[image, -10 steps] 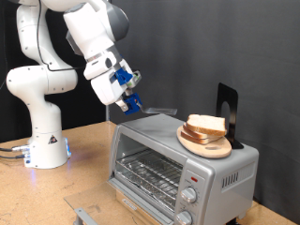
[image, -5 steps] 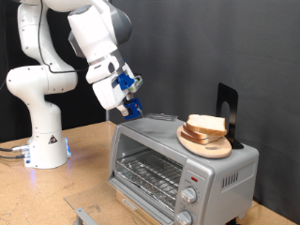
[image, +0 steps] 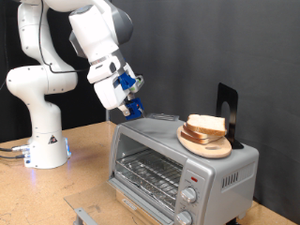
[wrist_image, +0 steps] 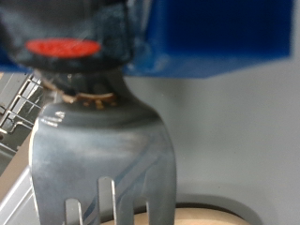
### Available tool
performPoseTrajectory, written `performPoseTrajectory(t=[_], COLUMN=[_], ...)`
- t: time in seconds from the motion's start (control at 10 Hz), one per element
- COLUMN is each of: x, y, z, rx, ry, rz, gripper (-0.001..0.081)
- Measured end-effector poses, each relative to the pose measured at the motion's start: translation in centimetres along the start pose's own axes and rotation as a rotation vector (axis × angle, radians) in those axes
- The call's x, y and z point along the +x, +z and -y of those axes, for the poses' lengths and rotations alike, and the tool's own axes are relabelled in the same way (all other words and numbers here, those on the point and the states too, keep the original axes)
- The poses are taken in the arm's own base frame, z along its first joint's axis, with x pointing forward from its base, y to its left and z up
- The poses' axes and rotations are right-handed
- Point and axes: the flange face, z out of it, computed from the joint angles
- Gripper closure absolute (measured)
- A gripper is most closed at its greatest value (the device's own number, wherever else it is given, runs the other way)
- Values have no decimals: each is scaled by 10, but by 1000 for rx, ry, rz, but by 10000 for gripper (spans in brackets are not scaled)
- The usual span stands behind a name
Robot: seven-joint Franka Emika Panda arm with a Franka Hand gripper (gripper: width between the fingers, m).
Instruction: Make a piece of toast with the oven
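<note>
open oven top beside tool, plate beyond

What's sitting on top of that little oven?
A round wooden plate with bread slices stacked on it, and a black stand behind. How many slices lie there is hard to tell. The oven door looks open.

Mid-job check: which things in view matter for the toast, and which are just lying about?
Job: oven; bread slices on wooden plate; slotted spatula in gripper.
Lying about: black stand.
</note>
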Motion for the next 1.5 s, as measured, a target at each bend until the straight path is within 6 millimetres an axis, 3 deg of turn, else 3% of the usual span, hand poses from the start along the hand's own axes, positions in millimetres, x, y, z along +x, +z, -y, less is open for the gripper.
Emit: performPoseTrajectory(t=[0.4,1.0,1.5], x=[6,14,16], y=[11,7,15], z=[3,7,11], rx=[-26,-18,-20], ry=[15,16,28], rz=[-13,-50,-34], gripper=[440,440,440])
